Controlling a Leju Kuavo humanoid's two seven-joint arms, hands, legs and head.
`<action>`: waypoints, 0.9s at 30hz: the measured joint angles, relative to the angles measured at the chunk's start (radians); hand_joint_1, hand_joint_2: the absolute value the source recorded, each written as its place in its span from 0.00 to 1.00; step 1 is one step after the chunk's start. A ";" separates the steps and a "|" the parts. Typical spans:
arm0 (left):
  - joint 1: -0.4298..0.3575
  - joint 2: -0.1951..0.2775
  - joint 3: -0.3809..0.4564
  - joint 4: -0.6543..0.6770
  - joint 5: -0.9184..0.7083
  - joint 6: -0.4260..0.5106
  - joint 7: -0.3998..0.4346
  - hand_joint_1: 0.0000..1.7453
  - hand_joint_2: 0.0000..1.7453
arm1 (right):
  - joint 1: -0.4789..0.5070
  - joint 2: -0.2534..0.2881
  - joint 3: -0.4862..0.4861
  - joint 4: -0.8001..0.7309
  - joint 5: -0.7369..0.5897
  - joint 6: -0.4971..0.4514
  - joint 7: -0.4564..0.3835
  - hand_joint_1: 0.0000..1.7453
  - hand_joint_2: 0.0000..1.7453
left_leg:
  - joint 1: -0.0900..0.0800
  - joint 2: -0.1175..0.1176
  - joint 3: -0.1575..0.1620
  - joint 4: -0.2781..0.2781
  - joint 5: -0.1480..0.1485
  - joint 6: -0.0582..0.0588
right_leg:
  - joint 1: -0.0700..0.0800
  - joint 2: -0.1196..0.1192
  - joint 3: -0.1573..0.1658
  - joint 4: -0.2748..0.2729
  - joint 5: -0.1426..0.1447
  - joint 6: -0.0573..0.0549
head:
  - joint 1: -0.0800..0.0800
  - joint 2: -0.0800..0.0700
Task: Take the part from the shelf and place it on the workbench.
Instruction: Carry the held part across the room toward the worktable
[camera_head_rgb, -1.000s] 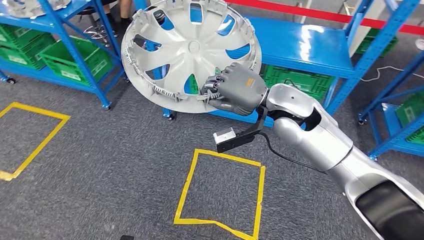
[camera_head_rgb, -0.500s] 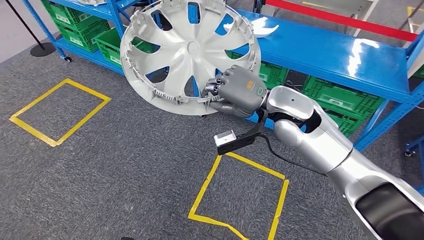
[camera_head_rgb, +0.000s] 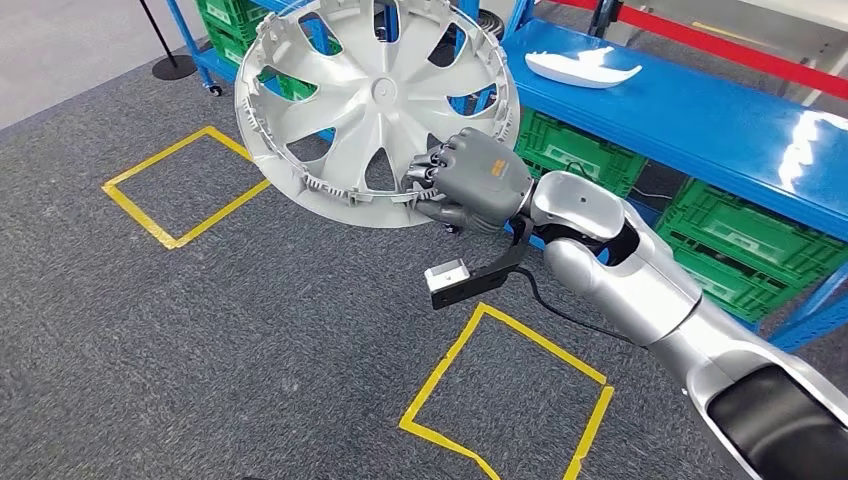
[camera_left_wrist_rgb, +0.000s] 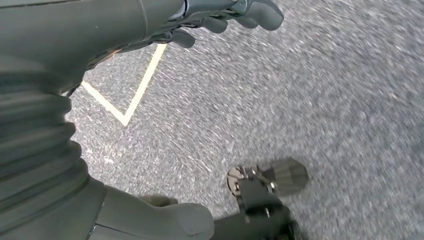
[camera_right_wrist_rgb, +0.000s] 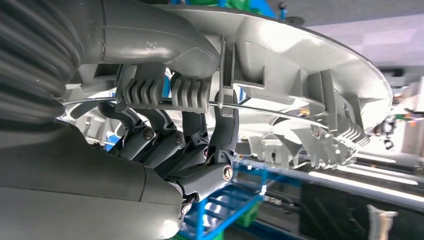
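From up high, the right hand (camera_head_rgb: 478, 182) grips the near right rim of the silver wheel cover (camera_head_rgb: 375, 105), which it holds out in the air, tilted with its ribbed inner side toward the robot, over the grey carpet (camera_head_rgb: 200, 330). It is clear of the blue shelf (camera_head_rgb: 700, 110) at the far right, where a small white part (camera_head_rgb: 585, 66) lies on the top board and green crates (camera_head_rgb: 745, 250) sit below. Yellow tape squares (camera_head_rgb: 180, 185) mark the floor, near and far left. So the taking looks done; I see no workbench here, so the carrying and the setting down appear to be left.

At the left wrist, the left hand (camera_left_wrist_rgb: 220, 17) hangs above the carpet beside a corner of yellow tape (camera_left_wrist_rgb: 127, 110). Its fingers are held open and nothing is in them.

At the right wrist, dark fingers (camera_right_wrist_rgb: 192, 95) hook over the cover's rim and its wire ring, with the thumb (camera_right_wrist_rgb: 160, 35) pressed against the other face. The grasp looks firm. Blue racking shows blurred beyond.
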 joint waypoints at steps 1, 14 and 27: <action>0.001 0.001 0.000 0.000 0.000 0.001 0.000 0.00 1.00 | 0.000 0.001 0.000 0.000 0.001 0.000 -0.001 1.00 1.00 | 0.001 -0.011 -0.001 -0.003 0.003 0.007 | -0.002 0.005 0.000 0.003 -0.005 0.006 | 0.000 0.000; 0.001 -0.001 0.000 0.000 -0.009 0.006 -0.004 0.00 1.00 | 0.016 0.002 -0.015 0.000 0.005 0.002 0.004 1.00 1.00 | 0.006 -0.162 -0.016 0.000 0.025 0.002 | -0.006 0.171 -0.008 0.016 -0.012 -0.001 | 0.004 0.000; 0.009 0.000 0.000 -0.002 -0.015 0.050 -0.060 0.00 1.00 | 0.026 0.007 -0.020 0.000 0.017 0.001 0.003 1.00 1.00 | -0.002 -0.012 -0.019 0.058 -0.017 -0.018 | 0.000 0.030 0.001 -0.001 0.002 -0.033 | -0.002 0.000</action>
